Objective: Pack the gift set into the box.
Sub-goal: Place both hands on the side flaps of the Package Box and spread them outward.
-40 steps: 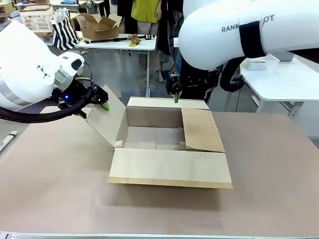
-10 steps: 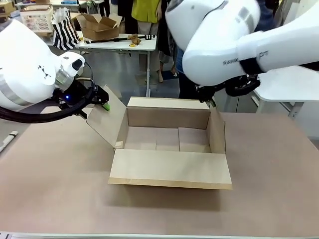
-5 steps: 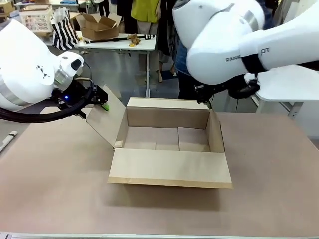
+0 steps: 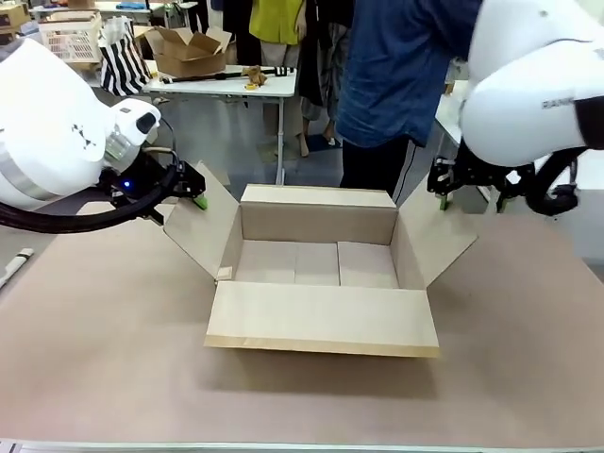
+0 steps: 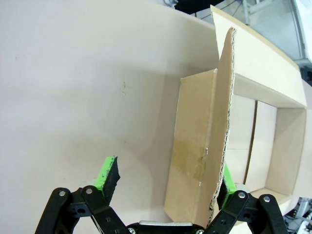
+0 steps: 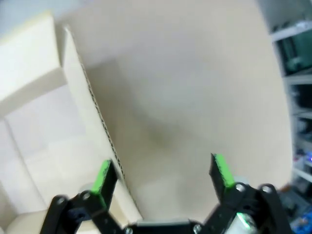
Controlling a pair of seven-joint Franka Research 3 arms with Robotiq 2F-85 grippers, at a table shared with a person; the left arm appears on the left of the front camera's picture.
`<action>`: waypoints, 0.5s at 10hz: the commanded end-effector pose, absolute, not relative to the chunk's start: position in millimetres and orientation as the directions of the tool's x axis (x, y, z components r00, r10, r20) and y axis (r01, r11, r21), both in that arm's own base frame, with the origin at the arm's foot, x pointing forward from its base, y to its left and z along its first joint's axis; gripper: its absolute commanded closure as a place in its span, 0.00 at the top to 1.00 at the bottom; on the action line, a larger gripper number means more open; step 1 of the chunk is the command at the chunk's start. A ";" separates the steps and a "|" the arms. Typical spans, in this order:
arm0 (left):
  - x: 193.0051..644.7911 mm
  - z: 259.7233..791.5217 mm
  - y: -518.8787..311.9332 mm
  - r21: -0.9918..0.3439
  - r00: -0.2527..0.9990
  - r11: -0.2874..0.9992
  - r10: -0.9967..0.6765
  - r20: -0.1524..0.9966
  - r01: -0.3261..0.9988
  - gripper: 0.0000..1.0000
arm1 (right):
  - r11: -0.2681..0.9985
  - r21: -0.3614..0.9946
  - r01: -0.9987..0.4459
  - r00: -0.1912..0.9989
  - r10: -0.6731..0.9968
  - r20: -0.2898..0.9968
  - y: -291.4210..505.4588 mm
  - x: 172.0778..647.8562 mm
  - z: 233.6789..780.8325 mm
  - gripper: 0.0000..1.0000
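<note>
Box: a plain brown corrugated cardboard carton [image 4: 316, 225], rectangular and wide, stands open-topped in the middle of the table [image 4: 104, 359]. Its bare floor shows flat inner panels meeting at seams.
Near flap: the near flap [image 4: 323, 319] is a long, smooth panel folded outward and down toward the robot's side of the box.
Far flap: the far flap [image 4: 316, 195] is a narrow strip along the box's back rim.
Left flap: the left flap [image 4: 201, 231] slants up and outward from the box's left wall. The left wrist view shows its fluted raw edge.
Right flap: the right flap [image 4: 436, 243] leans outward from the box's right wall.
Left gripper: the left gripper [image 4: 196, 193] is at the top edge of the left flap with its jaws spread wide. The flap stands between them, close against one green pad [image 5: 224, 181], and the other pad is well clear.
Right gripper: the right gripper [image 4: 470, 196] is just beyond the box's right flap. Its fingers are parted wide and grasp nothing. The right wrist view is blurred, with the flap's edge near one pad [image 6: 103, 176].
Table surface: matte brown and flat all round the box.
Person: a person in a blue top [image 4: 396, 75] stands behind the box's far side.
</note>
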State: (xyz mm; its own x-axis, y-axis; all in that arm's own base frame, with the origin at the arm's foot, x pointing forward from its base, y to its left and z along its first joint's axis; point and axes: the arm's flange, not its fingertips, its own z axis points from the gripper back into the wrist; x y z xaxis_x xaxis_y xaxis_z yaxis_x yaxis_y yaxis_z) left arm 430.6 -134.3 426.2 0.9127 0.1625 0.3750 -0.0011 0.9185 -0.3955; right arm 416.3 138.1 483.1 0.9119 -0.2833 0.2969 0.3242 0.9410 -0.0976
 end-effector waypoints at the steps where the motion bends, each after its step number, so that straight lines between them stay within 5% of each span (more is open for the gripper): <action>1: 429.7 427.0 -133.8 -0.390 0.912 0.921 0.168 0.375 -0.009 1.00 | 0.982 0.099 0.161 0.943 -0.182 0.279 101.2 406.1 458.8 1.00; 2: 429.7 427.0 -133.8 -0.390 0.912 0.921 0.168 0.375 -0.009 1.00 | 0.967 0.220 0.130 0.948 -0.186 0.259 82.1 410.9 438.8 1.00; 3: 429.7 427.0 -133.8 -0.390 0.912 0.921 0.168 0.375 -0.009 1.00 | 0.957 -0.018 0.289 0.912 -0.270 0.308 122.2 410.8 477.5 1.00; 5: 429.7 427.0 -133.8 -0.390 0.912 0.921 0.168 0.375 -0.009 1.00 | 0.957 -0.018 0.289 0.912 -0.270 0.308 122.2 410.8 477.5 1.00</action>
